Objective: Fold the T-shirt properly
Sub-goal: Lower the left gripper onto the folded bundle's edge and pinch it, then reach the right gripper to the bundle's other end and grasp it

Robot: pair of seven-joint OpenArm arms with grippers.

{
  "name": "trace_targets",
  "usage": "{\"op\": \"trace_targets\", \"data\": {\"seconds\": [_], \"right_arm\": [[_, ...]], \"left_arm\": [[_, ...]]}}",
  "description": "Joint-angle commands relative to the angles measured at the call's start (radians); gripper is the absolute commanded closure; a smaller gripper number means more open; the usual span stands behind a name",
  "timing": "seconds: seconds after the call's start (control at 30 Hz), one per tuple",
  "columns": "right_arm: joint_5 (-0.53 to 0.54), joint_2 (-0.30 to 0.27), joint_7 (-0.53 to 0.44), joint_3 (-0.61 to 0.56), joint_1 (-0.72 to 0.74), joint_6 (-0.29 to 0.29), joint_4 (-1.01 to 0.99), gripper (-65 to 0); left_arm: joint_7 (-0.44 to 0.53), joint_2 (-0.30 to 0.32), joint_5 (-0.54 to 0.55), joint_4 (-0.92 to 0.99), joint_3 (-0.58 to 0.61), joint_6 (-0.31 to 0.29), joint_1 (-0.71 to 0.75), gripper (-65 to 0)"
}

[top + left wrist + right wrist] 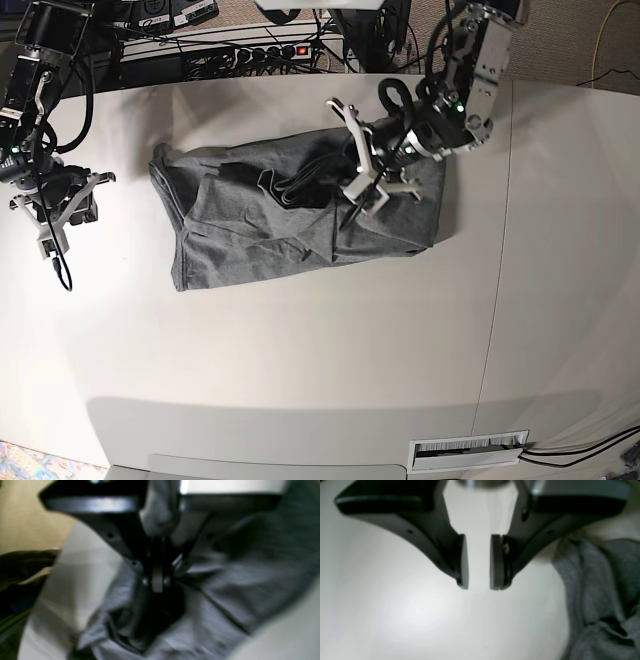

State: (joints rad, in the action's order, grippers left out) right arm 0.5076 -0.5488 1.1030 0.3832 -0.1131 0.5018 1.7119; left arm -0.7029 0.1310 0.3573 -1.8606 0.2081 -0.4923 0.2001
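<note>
The heather-grey T-shirt point(290, 215) lies crumpled and bunched on the white table point(300, 350), at its back middle. My left gripper point(362, 195) is raised well above the shirt's right part. In the left wrist view it point(157, 580) is shut on a fold of the T-shirt point(225, 580), with cloth bunched up between the fingers. My right gripper point(58, 215) hovers over bare table, well left of the shirt. In the right wrist view it point(478, 587) is open by a narrow gap and empty, and the shirt's edge point(600, 592) lies at the right.
A power strip and tangled cables point(250, 50) run along the table's front edge. A seam point(500, 200) crosses the table on the right. The table's left edge and tan floor point(22, 517) show in the left wrist view.
</note>
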Motion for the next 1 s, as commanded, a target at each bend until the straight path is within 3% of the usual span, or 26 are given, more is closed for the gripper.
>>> {"op": "trace_targets", "data": {"seconds": [0.0, 0.1, 0.27, 0.4, 0.5, 0.63, 0.77, 0.87, 0.97], "right_arm": [[0.013, -0.024, -0.015, 0.006, 0.014, -0.001, 0.014, -16.1], [0.016, -0.025, -0.023, 0.006, 0.014, -0.001, 0.014, -16.1], [0.035, -0.023, -0.07, -0.017, 0.014, -0.001, 0.014, -16.1], [0.035, 0.037, -0.097, -0.024, 0.033, 0.0, 0.014, -16.1], [0.035, 0.08, -0.119, -0.024, 0.055, 0.003, 0.014, -16.2], [0.035, 0.125, -0.114, -0.024, 0.089, 0.003, 0.014, -16.2], [0.035, 0.136, -0.105, -0.023, 0.093, 0.001, 0.015, -16.2], [0.035, 0.141, -0.097, -0.023, 0.094, 0.001, 0.016, -16.2], [0.055, 0.164, -0.128, -0.024, 0.103, 0.003, 0.016, -16.2]], "left_arm": [[0.037, -0.013, 0.004, -0.018, -0.001, -0.03, 0.0, 0.0], [0.041, -0.016, -0.041, -0.023, -0.002, -0.06, 0.004, 0.0], [-0.002, -0.008, -0.072, -0.137, -0.002, -0.023, -0.018, 0.0], [-0.023, -0.008, -0.091, -0.183, -0.002, -0.021, -0.014, 0.0], [-0.022, -0.001, -0.208, -0.183, -0.002, -0.021, -0.014, 0.0], [-0.015, 0.061, -0.322, -0.182, -0.002, 0.034, -0.011, 0.0], [-0.007, 0.142, -0.347, -0.18, -0.002, 0.097, -0.011, 0.0], [0.001, 0.185, -0.347, -0.174, -0.005, 0.108, -0.005, 0.0], [0.023, 0.187, -0.342, -0.16, -0.03, 0.108, 0.003, 0.0]]}}
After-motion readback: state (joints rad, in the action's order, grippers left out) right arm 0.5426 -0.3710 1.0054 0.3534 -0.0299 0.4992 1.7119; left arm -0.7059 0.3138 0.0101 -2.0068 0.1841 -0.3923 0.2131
